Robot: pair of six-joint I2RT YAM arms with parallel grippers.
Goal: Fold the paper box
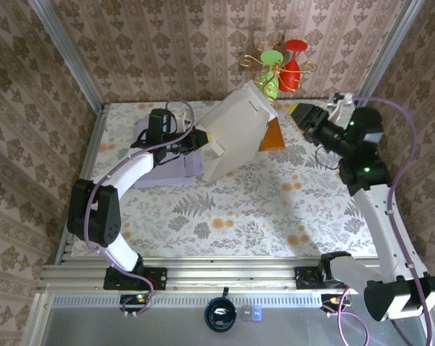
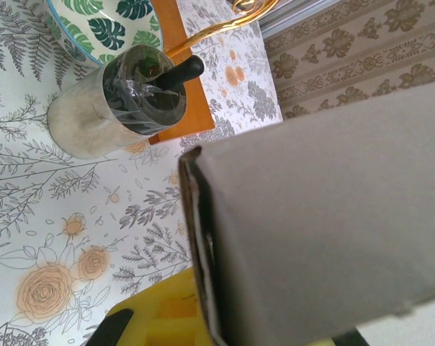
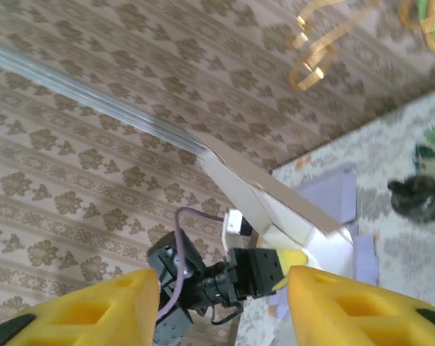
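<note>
The paper box [image 1: 235, 130] is a pale cardboard carton, held tilted above the back middle of the table. My left gripper [image 1: 203, 140] is shut on the box's lower left edge. In the left wrist view the paper box [image 2: 325, 216] covers the right side, its edge pinched against a yellow finger [image 2: 156, 317] of the left gripper [image 2: 225, 328]. My right gripper [image 1: 300, 115] hangs to the right of the box, open and apart from it. The right wrist view has the right gripper [image 3: 225, 310] with nothing between its yellow fingers [image 3: 95, 310], facing the paper box [image 3: 275, 194].
An orange board [image 1: 273, 135] lies under the box's right side. A gold stand with red and green glasses [image 1: 289, 65] is at the back. A lavender mat [image 1: 167, 171] lies on the left. A jar [image 2: 124, 101] and a leaf-patterned bowl [image 2: 109, 21] stand by the board.
</note>
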